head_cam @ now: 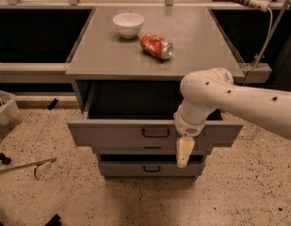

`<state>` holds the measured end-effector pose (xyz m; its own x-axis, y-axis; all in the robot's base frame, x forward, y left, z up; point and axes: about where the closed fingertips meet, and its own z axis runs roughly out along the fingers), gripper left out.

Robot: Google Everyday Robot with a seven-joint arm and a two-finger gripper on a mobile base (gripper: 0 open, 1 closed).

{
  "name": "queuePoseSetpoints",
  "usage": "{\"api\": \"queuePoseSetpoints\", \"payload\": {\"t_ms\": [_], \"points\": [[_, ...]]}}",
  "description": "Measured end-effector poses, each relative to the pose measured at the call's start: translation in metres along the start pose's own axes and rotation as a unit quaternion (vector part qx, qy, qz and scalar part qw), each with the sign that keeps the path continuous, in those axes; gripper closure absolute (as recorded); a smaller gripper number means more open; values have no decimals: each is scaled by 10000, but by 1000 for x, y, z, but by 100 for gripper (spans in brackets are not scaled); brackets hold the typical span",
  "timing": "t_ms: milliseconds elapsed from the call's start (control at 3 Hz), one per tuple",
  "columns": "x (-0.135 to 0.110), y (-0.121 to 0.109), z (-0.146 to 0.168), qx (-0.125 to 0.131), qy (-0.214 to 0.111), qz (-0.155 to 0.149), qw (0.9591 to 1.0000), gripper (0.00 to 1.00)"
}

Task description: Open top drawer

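The top drawer (117,134) is a wide grey metal front with a small black loop handle (156,133) at its centre. It stands pulled out from the grey cabinet, and its dark inside shows behind the front. My gripper (182,152) hangs down in front of the drawer front, just right of the handle and apart from it. Its cream tip reaches down to the bottom drawer (131,167). The white arm comes in from the right, over the drawer's right end.
A white bowl (128,24) and a red can (156,46) lying on its side sit on the cabinet top (201,36). A narrow middle drawer front (131,149) sits below the top one. A plastic bin (4,117) and a long tool (22,166) are on the speckled floor at left.
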<state>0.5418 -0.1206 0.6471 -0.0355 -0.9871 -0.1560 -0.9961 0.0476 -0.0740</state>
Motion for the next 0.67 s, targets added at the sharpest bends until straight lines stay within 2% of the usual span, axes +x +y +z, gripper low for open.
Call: {"api": "queuePoseSetpoints", "payload": {"t_ms": [333, 667], "points": [[0, 0, 0, 0, 0, 0, 10000, 0], [4, 14, -9, -133, 179, 72, 9997, 0]]}}
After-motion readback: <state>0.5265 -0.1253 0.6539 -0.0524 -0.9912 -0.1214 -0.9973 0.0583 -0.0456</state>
